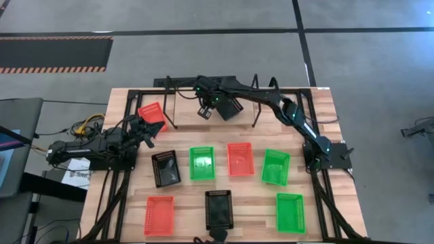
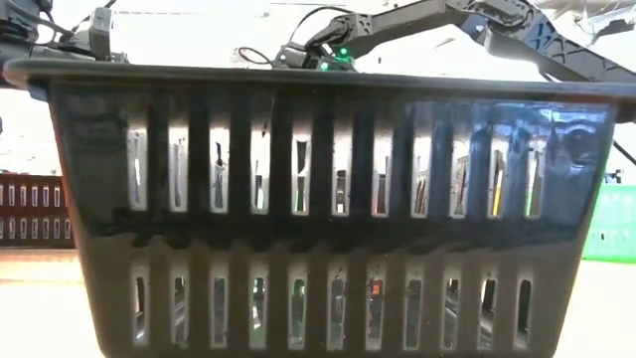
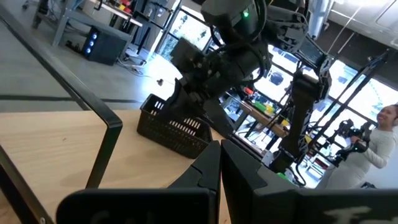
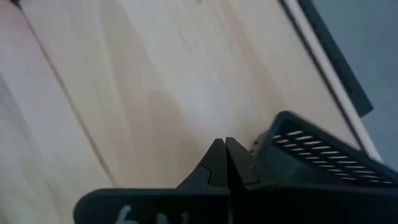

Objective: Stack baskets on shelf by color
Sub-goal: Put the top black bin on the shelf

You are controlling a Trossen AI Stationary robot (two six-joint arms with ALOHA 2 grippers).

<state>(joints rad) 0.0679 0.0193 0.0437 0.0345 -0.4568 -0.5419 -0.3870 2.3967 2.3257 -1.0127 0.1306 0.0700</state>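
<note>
In the high view the wire shelf [image 1: 169, 102] stands at the table's far edge. A red basket [image 1: 152, 112] sits at its left end. A black basket [image 1: 229, 108] lies turned askew between the shelf's uprights and rests on the wood in the left wrist view [image 3: 174, 129]. My right gripper [image 1: 207, 108] reaches in from the right and is shut [image 4: 225, 149] beside that basket's corner [image 4: 264, 143]. My left gripper [image 1: 146, 133] is shut [image 3: 221, 163], just near of the red basket, and holds nothing. My right gripper has nothing between its shut fingers. The black basket's corner [image 4: 260, 144] lies right beside the outer side of one finger [image 4: 244, 163]. Whether they touch, I cannot tell. The basket rests flat on the wood.
Seven baskets lie on the near half: black [image 1: 165, 168], green [image 1: 202, 163], red [image 1: 240, 158], green [image 1: 275, 167], red [image 1: 159, 215], black [image 1: 219, 209], green [image 1: 290, 212]. The near black basket [image 2: 318, 199] fills the low view. A person [image 3: 382, 140] stands beyond the table.
</note>
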